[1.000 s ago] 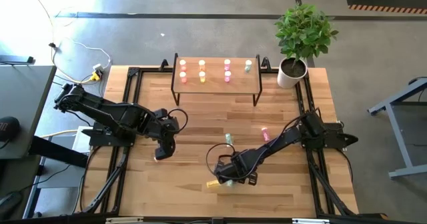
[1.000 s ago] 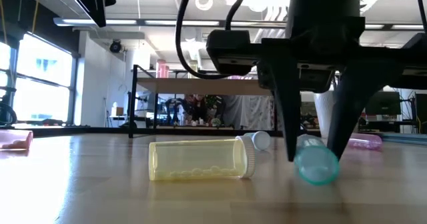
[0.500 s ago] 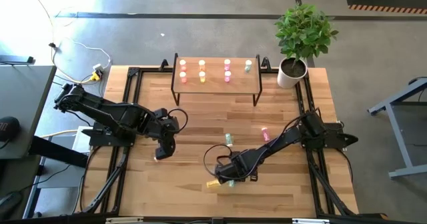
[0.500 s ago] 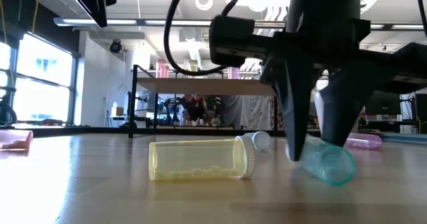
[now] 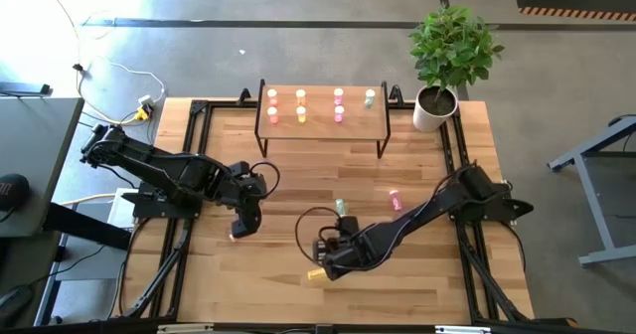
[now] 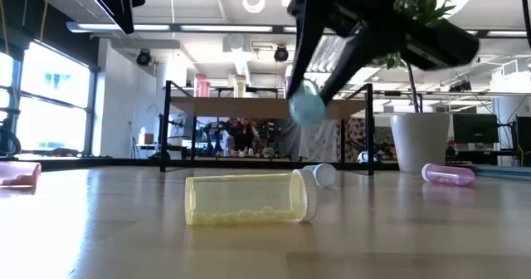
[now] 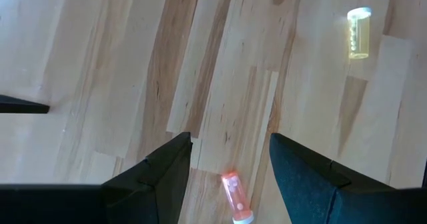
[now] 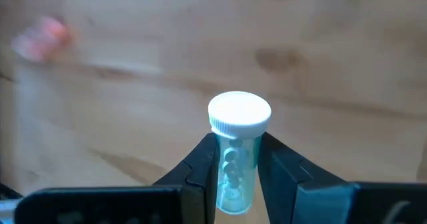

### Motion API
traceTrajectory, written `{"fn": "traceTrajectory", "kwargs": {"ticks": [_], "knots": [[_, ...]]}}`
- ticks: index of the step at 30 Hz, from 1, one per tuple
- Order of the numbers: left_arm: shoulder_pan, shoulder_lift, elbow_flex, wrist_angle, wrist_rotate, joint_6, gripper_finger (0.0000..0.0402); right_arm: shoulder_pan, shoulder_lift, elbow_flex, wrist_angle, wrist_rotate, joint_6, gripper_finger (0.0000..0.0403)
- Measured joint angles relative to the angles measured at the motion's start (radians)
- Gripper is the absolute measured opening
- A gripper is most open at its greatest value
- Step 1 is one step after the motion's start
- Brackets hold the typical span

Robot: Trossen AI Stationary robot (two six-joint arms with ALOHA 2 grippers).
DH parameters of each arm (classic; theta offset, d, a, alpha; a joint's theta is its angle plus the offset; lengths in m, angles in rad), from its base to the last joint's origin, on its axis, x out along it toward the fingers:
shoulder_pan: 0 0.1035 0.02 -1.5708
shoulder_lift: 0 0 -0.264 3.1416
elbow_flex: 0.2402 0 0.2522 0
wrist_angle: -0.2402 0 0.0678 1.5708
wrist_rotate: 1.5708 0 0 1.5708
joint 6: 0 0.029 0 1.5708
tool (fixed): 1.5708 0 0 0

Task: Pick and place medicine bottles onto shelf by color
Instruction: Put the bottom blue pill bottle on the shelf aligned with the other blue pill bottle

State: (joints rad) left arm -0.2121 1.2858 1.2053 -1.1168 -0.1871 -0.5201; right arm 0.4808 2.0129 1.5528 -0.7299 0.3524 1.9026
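In the lower centre of the high view, the right gripper (image 5: 329,257) had its fingers closed on a pale green bottle (image 8: 234,159), which a second earlier lay on the table and now hung clear of it, above the lying yellow bottle (image 6: 250,198). The grasp apparently succeeded, leaving the carry to the shelf (image 5: 323,123) at upper centre. The left gripper (image 7: 229,159) waited with fingers apart, holding nothing, over a red-orange bottle (image 7: 236,197).

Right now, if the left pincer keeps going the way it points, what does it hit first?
Probably the bare wood of the tabletop; the red-orange bottle lies to one side of where the left pincer points. Depth is unclear.
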Motion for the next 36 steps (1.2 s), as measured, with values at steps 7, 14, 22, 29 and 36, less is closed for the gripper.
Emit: {"fn": "traceTrajectory", "kwargs": {"ticks": [7,14,22,29,36], "knots": [[0.0,0.0,0.0,0.002,0.0,0.0,0.0195,-0.011,-0.089,0.0,-0.095,0.168,-0.064,0.0071],[0.001,0.0,0.0,0.023,-0.012,0.0,0.0195,-0.047,-0.203,0.0,-0.271,0.302,-0.09,0.0071],[0.003,0.0,0.0,0.024,-0.098,0.0,0.0195,-0.103,-0.363,0.0,-0.442,0.468,-0.182,0.0071],[0.003,0.001,0.0,0.025,-0.188,0.001,0.0195,-0.179,-0.513,0.0,-0.557,0.606,-0.306,0.0071],[0.057,0.001,0.0,0.045,-0.251,0.059,0.0195,-0.217,-0.654,0.0,-0.56,0.748,-0.489,0.0071]]}}
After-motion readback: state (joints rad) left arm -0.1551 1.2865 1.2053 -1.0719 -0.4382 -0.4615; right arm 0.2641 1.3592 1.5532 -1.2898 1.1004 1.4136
